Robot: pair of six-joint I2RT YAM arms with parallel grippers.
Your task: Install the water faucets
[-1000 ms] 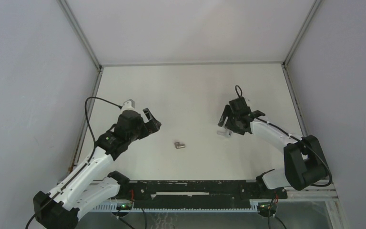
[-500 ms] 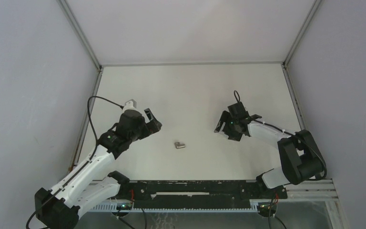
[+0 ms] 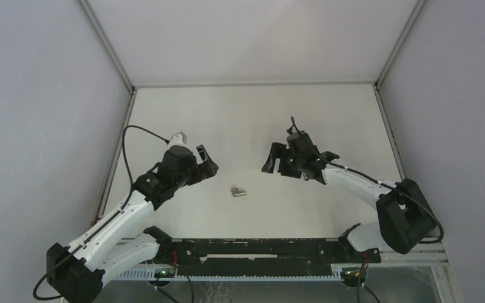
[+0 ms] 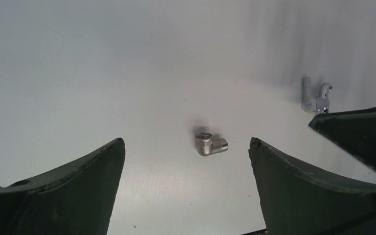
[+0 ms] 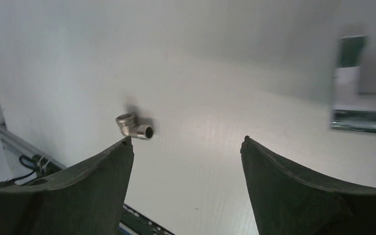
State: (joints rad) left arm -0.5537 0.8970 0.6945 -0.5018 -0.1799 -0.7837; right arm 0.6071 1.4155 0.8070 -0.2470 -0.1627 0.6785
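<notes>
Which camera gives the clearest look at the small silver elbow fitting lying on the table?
Left wrist: the elbow fitting lies sharp and unobstructed near mid-frame, open collar and threaded end both readable. Right wrist shows the elbow fitting softer, left of centre. Top external shows the elbow fitting only as a tiny silver speck.

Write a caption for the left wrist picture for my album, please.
Open left gripper faces a silver elbow fitting lying on the white table.

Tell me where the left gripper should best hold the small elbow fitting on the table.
I would take the elbow fitting by its upright leg, coming down from above with the open left gripper. That leg's opening faces up and its stub lies sideways, so close across the collar.
</notes>
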